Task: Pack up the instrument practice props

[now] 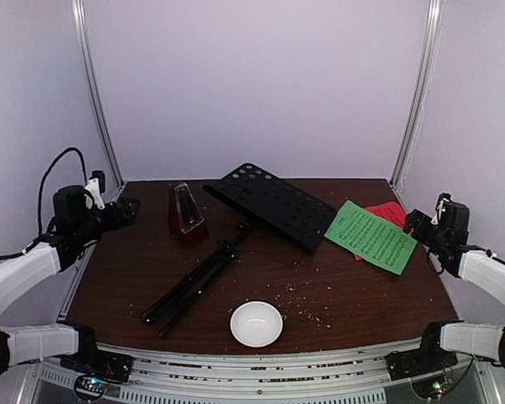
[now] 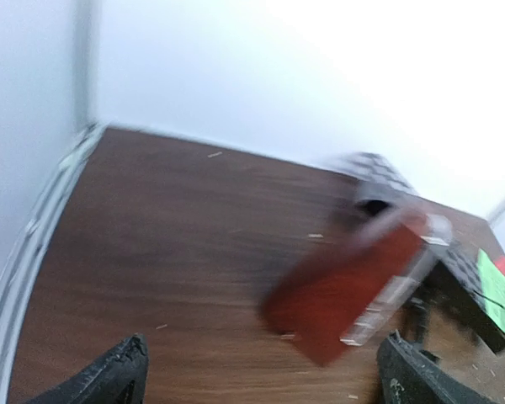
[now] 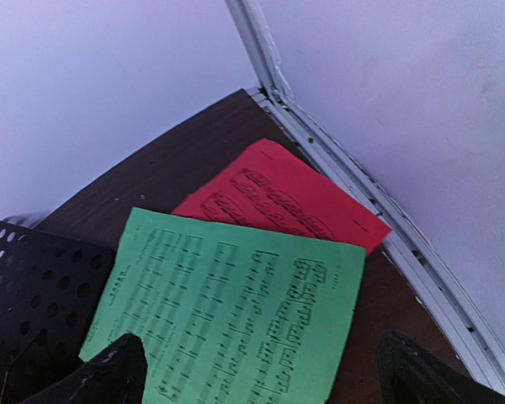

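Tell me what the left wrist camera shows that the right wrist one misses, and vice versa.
Left wrist only: the metronome, blurred. Right wrist only: the printed music on the green sheet, which lies over part of the red sheet. Both: the two sheets, the perforated black music stand and the table; the sheets are mere slivers in the left wrist view.

Top view, left side: bare table [image 1: 118, 269] makes an open lane between my left gripper [image 1: 128, 210] and the upright metronome [image 1: 186, 217]. Centre: music stand [image 1: 273, 204] lies down, its legs running diagonally toward lower left and barring a straight crossing. White bowl [image 1: 256, 324] sits lower centre. Right: green sheet [image 1: 372, 236] over red sheet [image 1: 389, 210], both flat, just beside my right gripper [image 1: 414, 223]. Frame posts [image 1: 98, 101] bound the back corners.
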### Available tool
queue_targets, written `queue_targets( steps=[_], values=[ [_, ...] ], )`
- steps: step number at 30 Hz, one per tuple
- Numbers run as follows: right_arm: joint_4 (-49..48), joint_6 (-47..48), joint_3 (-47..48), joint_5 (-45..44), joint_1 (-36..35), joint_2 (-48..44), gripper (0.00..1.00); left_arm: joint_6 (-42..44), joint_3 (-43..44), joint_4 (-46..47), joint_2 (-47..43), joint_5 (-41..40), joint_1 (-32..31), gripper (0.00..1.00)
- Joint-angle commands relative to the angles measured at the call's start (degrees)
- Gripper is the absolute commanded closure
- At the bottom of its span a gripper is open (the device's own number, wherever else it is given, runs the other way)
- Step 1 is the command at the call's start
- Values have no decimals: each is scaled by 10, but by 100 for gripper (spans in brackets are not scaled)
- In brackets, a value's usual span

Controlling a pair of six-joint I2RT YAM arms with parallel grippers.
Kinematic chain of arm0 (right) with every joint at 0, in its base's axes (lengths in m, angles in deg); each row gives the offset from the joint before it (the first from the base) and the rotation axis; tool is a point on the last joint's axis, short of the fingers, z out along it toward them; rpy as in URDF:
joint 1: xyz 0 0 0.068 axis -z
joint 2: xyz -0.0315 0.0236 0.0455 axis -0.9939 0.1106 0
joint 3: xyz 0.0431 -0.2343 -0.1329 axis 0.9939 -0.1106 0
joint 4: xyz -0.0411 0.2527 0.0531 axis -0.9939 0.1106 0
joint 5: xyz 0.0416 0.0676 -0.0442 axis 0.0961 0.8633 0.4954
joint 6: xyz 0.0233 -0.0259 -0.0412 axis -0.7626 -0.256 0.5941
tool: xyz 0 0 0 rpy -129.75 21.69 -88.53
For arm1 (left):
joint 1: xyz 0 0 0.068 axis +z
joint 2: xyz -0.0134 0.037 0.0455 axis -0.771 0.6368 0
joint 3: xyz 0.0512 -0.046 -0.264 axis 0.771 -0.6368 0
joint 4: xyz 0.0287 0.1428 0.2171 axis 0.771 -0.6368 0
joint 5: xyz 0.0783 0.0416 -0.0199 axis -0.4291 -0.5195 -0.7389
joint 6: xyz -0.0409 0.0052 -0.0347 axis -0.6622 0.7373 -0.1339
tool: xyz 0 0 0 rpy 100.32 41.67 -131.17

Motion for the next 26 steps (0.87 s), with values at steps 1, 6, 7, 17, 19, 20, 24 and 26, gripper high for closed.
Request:
queue_targets(
  steps=[1,6,7,17,19,20,24,26],
  values=[
    [-96,6,-59,-25,29,-17,2,-46,-46,69,59,75,122,2],
    [-335,36,-181,-83,32,-28,3,-2,-91,204,94,-78,156,2],
    [-409,46,-214,-88,32,-25,3,16,-103,231,100,-121,155,2],
    [-698,100,-251,-33,25,158,5,196,-154,505,197,-126,79,3],
    [-666,104,-225,-12,25,170,8,205,-139,506,220,-143,74,2],
    [-641,104,-215,-6,24,169,8,207,-138,511,227,-140,74,2],
    [-676,94,-222,-1,21,181,8,218,-148,553,253,-121,74,2],
    [-697,85,-228,0,21,190,8,221,-145,550,257,-118,74,2]
  ],
)
